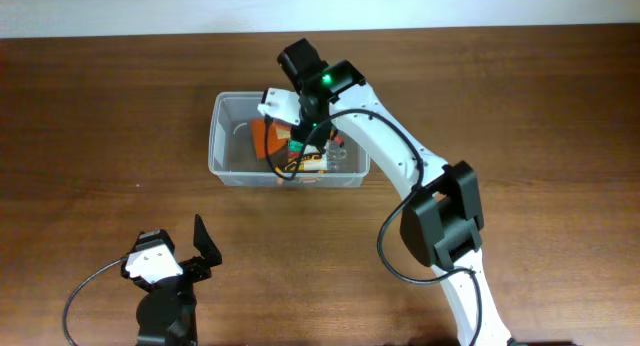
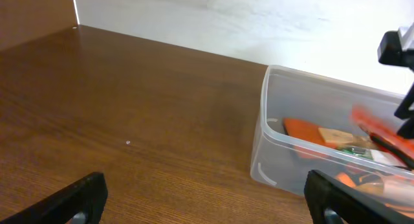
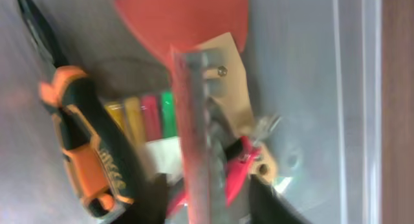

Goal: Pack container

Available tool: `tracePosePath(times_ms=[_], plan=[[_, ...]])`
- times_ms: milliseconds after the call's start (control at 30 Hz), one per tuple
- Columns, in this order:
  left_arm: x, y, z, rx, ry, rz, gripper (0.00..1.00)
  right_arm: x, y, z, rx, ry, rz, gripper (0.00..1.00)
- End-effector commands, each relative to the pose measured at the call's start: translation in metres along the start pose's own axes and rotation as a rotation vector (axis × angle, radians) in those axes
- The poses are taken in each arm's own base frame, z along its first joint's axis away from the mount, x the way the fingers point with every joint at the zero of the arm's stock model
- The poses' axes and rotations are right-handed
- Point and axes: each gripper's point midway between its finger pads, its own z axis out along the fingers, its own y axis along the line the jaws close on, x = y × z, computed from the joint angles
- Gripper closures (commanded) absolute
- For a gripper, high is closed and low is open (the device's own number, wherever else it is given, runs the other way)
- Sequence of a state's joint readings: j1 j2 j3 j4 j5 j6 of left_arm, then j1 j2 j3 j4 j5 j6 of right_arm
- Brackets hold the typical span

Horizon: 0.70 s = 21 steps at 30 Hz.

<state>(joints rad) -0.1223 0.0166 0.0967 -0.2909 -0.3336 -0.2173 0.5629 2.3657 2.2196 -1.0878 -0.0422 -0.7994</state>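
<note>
The brown wooden table fills the overhead view. On its far side, a little left of centre, stands the container, a clear tub with rounded corners. The white right arm reaches from the near right across to it. The right gripper is down inside the tub, towards its right half.

The right wrist view is blurred. Whether those jaws are spread or closed on something cannot be told from it. The left gripper sits at the near left, well apart from the tub. Its fingers are spread wide with nothing between them.

Several tools already lie in the tub. A long flat orange tool is at the right gripper's fingers, above the others. Pliers with orange and black grips lie to one side. A red-handled tool and a row of small coloured pieces are beneath.

The step in hand looks like placing an item among those already packed. Whether the right gripper is holding on or letting go is not clear. Once its jaws are free, it should rise straight up, clear of the rim, without snagging the tools.
</note>
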Motion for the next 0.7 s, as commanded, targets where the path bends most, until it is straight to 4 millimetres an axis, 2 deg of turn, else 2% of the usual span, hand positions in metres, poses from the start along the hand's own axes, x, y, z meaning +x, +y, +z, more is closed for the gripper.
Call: tracePosePath(times_ms=[0, 33, 100, 133, 233, 300, 367, 467, 567, 667], plan=[[0.001, 0.0, 0.0, 0.001, 0.0, 0.01, 0.01, -0.002, -0.009, -0.001, 0.027, -0.02, -0.097, 0.16], [0.001, 0.0, 0.0, 0.001, 0.0, 0.01, 0.01, -0.006, -0.013, -0.005, 0.045, -0.028, -0.093, 0.01], [0.001, 0.0, 0.0, 0.0, 0.0, 0.01, 0.01, -0.012, -0.023, -0.018, 0.101, -0.033, -0.04, 0.02], [0.001, 0.0, 0.0, 0.0, 0.0, 0.01, 0.01, -0.014, -0.034, -0.031, 0.157, -0.033, 0.031, 0.02], [0.001, 0.0, 0.0, 0.001, 0.0, 0.01, 0.01, -0.015, -0.065, -0.081, 0.319, -0.044, 0.209, 0.02], [0.001, 0.0, 0.0, 0.001, 0.0, 0.01, 0.01, -0.01, -0.083, -0.123, 0.422, -0.062, 0.316, 0.02], [0.001, 0.0, 0.0, 0.001, 0.0, 0.01, 0.01, -0.001, -0.093, -0.162, 0.475, -0.093, 0.4, 0.02], [0.001, 0.0, 0.0, 0.0, 0.0, 0.01, 0.01, 0.018, -0.102, -0.21, 0.515, -0.133, 0.504, 0.02], [0.001, 0.0, 0.0, 0.0, 0.0, 0.01, 0.01, 0.038, -0.109, -0.241, 0.546, -0.171, 0.628, 0.01], [0.001, 0.0, 0.0, 0.0, 0.0, 0.01, 0.01, 0.053, -0.107, -0.253, 0.542, -0.191, 0.774, 0.01]])
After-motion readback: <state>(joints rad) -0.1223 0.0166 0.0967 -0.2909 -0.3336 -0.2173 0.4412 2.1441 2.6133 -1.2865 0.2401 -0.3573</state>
